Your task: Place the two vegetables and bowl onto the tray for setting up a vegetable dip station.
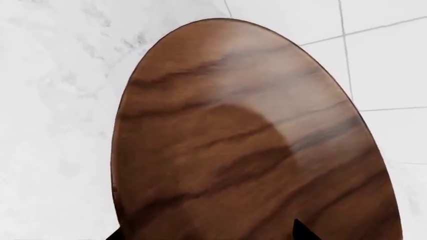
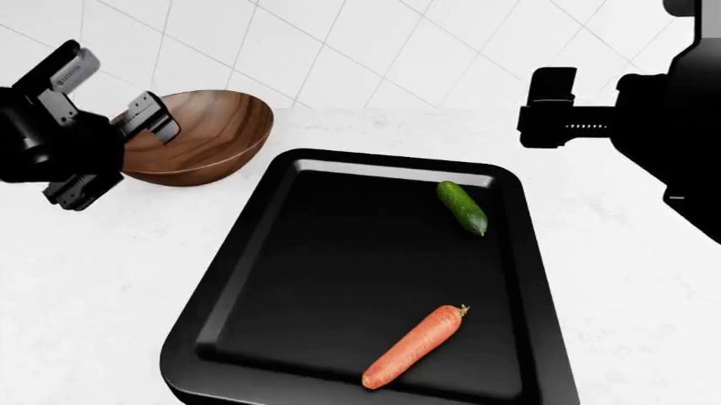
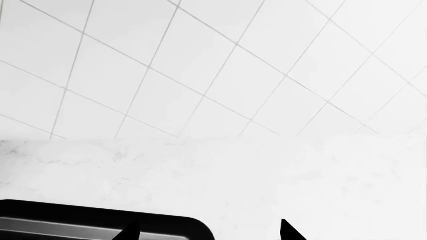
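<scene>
Now my left gripper (image 2: 118,139) sits at the bowl (image 2: 208,135), open at its left rim; the bowl is flat, beside the tray's (image 2: 225,278) far left corner, not on it. From the left wrist view the bowl's (image 1: 247,145) grained inside fills nearly everything, with marble counter (image 1: 53,100) around it. On the tray the cucumber (image 2: 462,207) lies toward the far right and the carrot (image 2: 414,346) near the front, well apart. My right gripper (image 2: 552,105) hangs above the counter beyond the tray's right side, empty, fingertips (image 3: 288,231) spread, with the tiled wall (image 3: 213,65) ahead.
</scene>
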